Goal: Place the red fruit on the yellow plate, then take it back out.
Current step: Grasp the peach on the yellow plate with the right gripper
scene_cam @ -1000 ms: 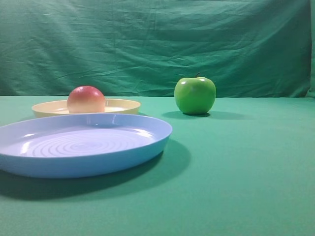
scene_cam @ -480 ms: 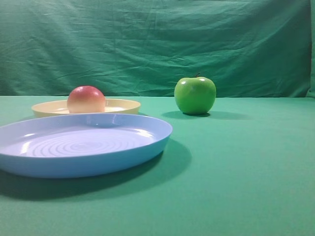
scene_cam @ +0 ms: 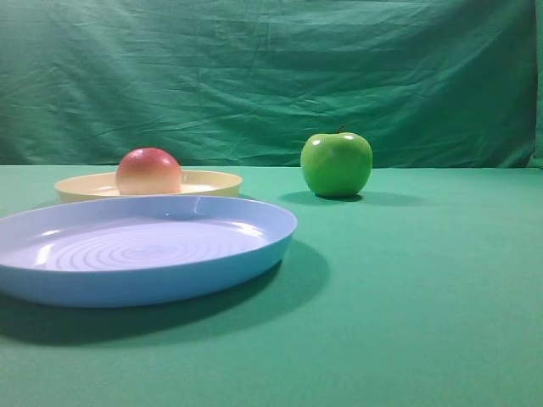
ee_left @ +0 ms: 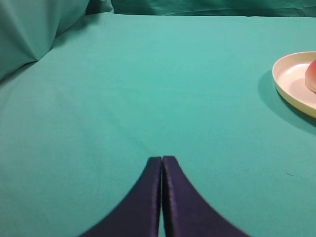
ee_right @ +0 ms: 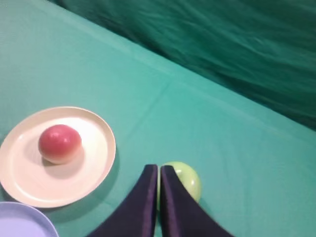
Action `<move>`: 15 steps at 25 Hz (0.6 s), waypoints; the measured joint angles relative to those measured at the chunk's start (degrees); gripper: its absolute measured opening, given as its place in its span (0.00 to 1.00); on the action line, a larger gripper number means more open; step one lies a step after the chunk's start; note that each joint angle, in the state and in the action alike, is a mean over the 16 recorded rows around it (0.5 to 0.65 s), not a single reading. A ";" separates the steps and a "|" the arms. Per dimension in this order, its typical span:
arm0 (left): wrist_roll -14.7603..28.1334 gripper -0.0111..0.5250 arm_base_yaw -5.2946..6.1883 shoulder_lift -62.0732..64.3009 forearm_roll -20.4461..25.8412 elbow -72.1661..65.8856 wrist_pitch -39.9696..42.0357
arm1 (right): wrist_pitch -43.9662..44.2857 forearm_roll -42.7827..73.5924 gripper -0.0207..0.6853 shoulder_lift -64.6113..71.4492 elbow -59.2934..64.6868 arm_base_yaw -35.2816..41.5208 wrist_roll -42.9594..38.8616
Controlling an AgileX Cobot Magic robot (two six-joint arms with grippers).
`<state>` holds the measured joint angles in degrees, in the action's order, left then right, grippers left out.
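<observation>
Red fruit [ee_right: 59, 143] sits on the yellow plate [ee_right: 94, 170], left of the right gripper [ee_right: 158, 170], whose jaws are pressed together empty above the green apple [ee_right: 185, 178]; left gripper [ee_left: 162, 160], also pinched empty, has the plate far right, so right arm looks nearer.

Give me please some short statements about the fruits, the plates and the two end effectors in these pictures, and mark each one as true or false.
1. The red fruit lies on the yellow plate. True.
2. The green apple sits in the blue plate. False: it stands on the green cloth, apart from both plates.
3. The left end effector is shut and holds nothing. True.
4. The right end effector grips the red fruit. False: it is shut and empty, above the cloth in front of the green apple.
5. The blue plate holds a fruit. False: nothing lies in it.
</observation>
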<state>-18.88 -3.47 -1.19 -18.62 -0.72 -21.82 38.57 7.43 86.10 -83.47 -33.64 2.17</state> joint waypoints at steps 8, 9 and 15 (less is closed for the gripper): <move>0.00 0.02 0.00 0.00 0.00 0.00 0.00 | 9.43 -10.40 0.03 17.37 -16.77 -0.61 8.94; 0.00 0.02 0.00 0.00 0.00 0.00 0.00 | 9.80 -11.71 0.03 19.39 -18.36 -0.77 10.14; 0.00 0.02 0.00 0.00 0.00 0.00 0.00 | 8.05 -17.80 0.06 30.36 -25.15 -2.82 15.83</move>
<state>-18.88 -3.47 -1.19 -18.62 -0.72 -21.82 46.62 -10.38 116.46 -108.62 -36.46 18.00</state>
